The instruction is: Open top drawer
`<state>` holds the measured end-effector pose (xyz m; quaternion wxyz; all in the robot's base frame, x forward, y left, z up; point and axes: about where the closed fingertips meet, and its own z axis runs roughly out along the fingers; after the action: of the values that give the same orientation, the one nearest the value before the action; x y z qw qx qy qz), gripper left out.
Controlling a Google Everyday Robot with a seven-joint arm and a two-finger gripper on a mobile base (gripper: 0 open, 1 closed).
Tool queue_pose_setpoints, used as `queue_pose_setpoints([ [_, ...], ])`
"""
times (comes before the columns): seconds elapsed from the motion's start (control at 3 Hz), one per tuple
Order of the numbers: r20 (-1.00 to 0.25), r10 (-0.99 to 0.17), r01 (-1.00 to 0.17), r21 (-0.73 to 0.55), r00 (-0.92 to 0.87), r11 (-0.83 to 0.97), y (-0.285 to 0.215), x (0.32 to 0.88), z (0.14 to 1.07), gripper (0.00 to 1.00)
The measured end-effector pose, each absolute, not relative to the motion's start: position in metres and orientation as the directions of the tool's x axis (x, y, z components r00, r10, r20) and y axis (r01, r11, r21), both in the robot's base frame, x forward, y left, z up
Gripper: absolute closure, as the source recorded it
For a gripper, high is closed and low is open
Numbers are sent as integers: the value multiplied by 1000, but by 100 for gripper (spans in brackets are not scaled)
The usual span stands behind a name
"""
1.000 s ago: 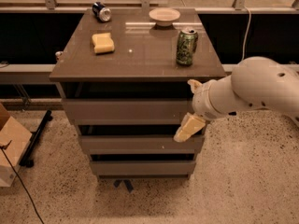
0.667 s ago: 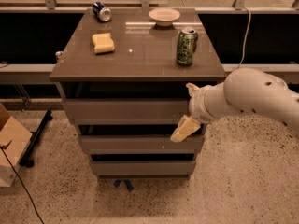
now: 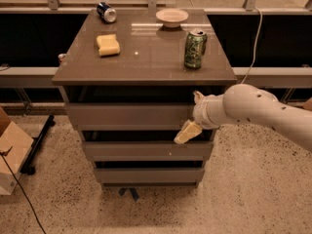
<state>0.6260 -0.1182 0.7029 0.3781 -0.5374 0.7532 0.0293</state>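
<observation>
Counter (image 3: 146, 57) and its three-drawer unit haven't shifted vs a sec ago; the mover is the white arm (image 3: 258, 108), which has slid in from the right of the view toward the unit. Top drawer (image 3: 129, 116) sits directly under the counter. It's the widest front, flat w/ no handle, w/ a dark gap above it, and the panel looks to be in the same pos as before, so prob no pull has started yet. Mid drawer (image 3: 146, 150) and bottom drawer (image 3: 146, 174) are also unchanged. Gripper (image 3: 192, 115) has come from just off the panel's right end to right at it and is spread wide: upper finger (image 3: 197, 97) is near the panel's top edge, lower finger (image 3: 187, 132) is at the bottom edge. Can't tell if either touches. For the task this reads as the end of the approach, w/ the gripper lining up to bracket or hook the panel end; closing and pulling outward would be next. Small stuff on the counter is undisturbed: green can (image 3: 195, 48), bowl (image 3: 171, 17), sponge (image 3: 107, 45), tipped blue can (image 3: 106, 11).
</observation>
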Motion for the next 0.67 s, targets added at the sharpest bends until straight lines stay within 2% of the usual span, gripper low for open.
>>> queue_pose_setpoints([
  [0.67,-600,-786,-845,-335,-150,417,-116,686,668,4],
])
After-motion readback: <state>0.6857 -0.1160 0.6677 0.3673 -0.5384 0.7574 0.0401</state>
